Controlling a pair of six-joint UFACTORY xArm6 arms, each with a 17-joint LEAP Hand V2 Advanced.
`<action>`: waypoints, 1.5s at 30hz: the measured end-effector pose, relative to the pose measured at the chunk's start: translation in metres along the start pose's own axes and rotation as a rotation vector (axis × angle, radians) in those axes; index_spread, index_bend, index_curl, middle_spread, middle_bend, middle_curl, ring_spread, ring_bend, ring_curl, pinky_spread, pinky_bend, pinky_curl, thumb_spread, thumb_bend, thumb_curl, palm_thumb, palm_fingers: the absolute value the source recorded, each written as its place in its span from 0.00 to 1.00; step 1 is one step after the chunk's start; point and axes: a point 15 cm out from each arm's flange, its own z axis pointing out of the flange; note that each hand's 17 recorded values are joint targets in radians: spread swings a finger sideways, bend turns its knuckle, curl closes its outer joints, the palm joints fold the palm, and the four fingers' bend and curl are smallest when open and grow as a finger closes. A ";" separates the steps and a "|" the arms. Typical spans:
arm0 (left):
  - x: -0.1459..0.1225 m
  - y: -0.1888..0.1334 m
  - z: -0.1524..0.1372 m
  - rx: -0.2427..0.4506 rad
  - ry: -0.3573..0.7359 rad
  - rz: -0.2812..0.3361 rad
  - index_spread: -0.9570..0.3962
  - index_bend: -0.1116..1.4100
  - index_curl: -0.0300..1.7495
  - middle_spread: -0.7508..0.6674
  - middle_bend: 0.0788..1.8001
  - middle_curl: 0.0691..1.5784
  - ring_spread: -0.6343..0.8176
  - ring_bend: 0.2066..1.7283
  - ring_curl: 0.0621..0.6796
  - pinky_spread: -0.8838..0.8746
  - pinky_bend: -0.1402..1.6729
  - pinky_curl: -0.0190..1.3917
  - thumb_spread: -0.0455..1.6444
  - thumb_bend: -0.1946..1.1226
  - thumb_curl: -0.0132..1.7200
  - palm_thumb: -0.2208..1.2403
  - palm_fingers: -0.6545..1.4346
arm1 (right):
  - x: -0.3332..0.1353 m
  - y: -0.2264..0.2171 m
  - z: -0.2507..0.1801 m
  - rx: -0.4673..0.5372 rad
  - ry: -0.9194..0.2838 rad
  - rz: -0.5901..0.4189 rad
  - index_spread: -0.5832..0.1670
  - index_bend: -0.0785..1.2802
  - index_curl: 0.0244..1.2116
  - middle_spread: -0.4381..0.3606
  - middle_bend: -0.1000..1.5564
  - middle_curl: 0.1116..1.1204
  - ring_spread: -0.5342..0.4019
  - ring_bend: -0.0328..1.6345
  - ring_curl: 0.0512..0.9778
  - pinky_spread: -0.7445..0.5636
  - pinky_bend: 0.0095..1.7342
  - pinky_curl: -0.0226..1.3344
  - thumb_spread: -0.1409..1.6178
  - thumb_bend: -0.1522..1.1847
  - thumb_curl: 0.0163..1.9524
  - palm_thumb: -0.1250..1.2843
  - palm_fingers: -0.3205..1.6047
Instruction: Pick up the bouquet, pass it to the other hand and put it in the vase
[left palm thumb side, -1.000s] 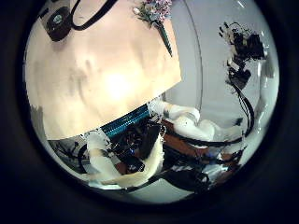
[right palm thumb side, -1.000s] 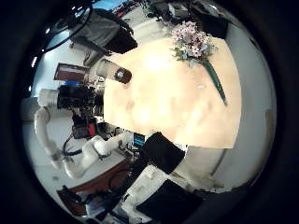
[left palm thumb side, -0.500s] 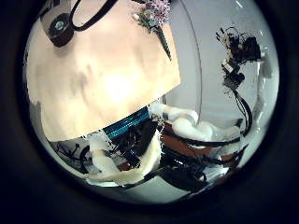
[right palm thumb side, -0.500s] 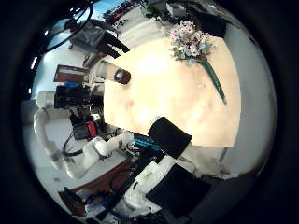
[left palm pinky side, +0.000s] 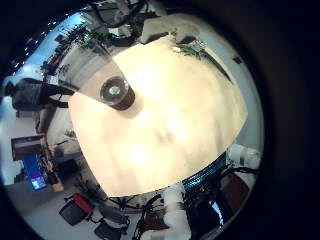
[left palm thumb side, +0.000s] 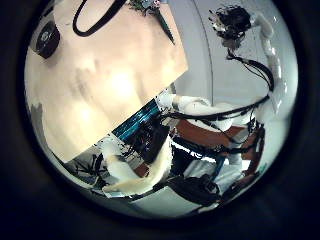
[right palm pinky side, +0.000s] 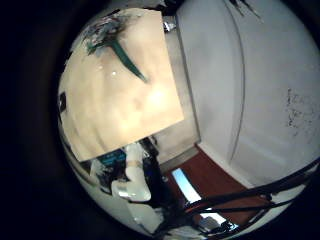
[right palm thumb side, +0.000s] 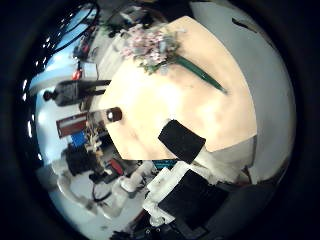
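Note:
The bouquet (right palm thumb side: 150, 42) lies flat on the table (right palm thumb side: 170, 105), flower heads near one edge and its long stem (right palm thumb side: 200, 75) pointing across the top. It also shows in the right little finger side palm view (right palm pinky side: 118, 45), the left thumb side palm view (left palm thumb side: 155, 12) and the left little finger side palm view (left palm pinky side: 188, 45). The vase (left palm pinky side: 115, 92) stands upright on the table, away from the bouquet, with its dark round base showing. My right hand (right palm thumb side: 185, 150) is above the table near the bouquet, fingers relaxed and holding nothing. My left hand (left palm thumb side: 150, 150) is over the table's opposite edge, fingers relaxed and empty.
The table's edge (left palm thumb side: 150, 100) runs close under my left hand. The vase also shows in the right thumb side palm view (right palm thumb side: 113, 115) and the left thumb side palm view (left palm thumb side: 45, 38). Room clutter (left palm pinky side: 40, 90) stands beyond the table's far side.
Both palm views have shifted, so both hands have moved. The bouquet now looks larger in the right thumb side palm view: the right hand is closer to it. Bouquet and vase lie unmoved.

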 end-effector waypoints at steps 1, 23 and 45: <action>0.000 0.001 0.001 0.000 0.000 0.008 0.68 0.23 0.26 0.76 0.05 0.12 0.82 0.13 0.24 0.88 0.25 0.14 0.69 0.13 0.18 0.27 0.36 | 0.003 -0.008 0.006 -0.001 -0.003 0.012 0.55 0.18 0.24 0.60 0.26 0.25 0.57 0.46 0.18 0.80 0.30 0.18 0.72 0.10 0.18 0.40 0.38; 0.009 0.013 0.006 0.023 0.046 0.001 0.68 0.22 0.26 0.75 0.05 0.13 0.82 0.11 0.24 0.88 0.23 0.13 0.67 0.13 0.16 0.17 0.37 | -0.033 -0.114 0.194 -0.213 0.039 0.062 0.59 0.19 0.26 0.60 0.29 0.29 0.48 0.53 0.21 0.67 0.33 0.15 0.72 0.10 0.18 0.42 0.38; 0.006 0.012 0.006 0.018 0.039 -0.019 0.68 0.22 0.26 0.75 0.05 0.12 0.82 0.11 0.25 0.88 0.23 0.13 0.67 0.13 0.16 0.16 0.38 | -0.038 -0.113 0.259 -0.339 0.059 0.060 0.53 0.21 0.31 0.53 0.36 0.34 0.43 0.56 0.23 0.65 0.32 0.10 0.71 0.10 0.18 0.46 0.43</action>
